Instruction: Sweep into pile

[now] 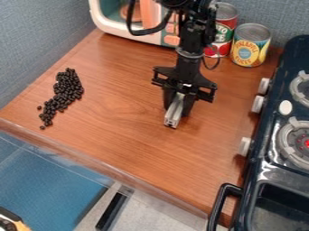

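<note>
Small round black beans (72, 86), left side, long uneven band, few strays at near-left end. Get outside those strays first, nudge far-right into the thick part; short slow strokes, bar low and flat. Hard pushes could scatter them or roll some off the near-left edge. Tool (179, 104) mid-scene, right of beans, clamped on grey metal bar (172, 118). Blue mat (54, 176) near left, below brown wood-look worktop (120, 135); dark toy stove (273, 128) right; yellow-blue can (249, 47), white toy microwave (120, 33) far.
</note>
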`<state>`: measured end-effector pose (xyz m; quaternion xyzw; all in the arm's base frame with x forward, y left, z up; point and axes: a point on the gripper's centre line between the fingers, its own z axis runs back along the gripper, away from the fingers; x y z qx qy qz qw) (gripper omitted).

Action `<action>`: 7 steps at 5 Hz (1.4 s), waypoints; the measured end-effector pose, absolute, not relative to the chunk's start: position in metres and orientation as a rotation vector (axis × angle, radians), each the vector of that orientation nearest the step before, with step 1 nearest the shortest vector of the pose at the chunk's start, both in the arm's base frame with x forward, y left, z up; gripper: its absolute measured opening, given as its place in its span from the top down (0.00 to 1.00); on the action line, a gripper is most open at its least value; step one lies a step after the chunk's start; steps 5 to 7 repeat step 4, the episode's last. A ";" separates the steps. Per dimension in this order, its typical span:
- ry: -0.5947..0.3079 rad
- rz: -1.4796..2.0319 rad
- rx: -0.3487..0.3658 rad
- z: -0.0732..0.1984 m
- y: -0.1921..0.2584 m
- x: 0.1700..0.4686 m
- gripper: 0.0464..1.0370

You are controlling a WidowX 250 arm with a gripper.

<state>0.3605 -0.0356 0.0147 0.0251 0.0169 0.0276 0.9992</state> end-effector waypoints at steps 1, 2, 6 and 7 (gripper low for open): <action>0.023 0.029 0.046 0.017 -0.049 0.369 0.59; 0.005 0.014 0.073 0.017 -0.047 0.371 0.28; -0.136 0.001 0.057 0.072 -0.033 0.351 0.03; -0.136 0.001 0.057 0.072 -0.033 0.351 0.03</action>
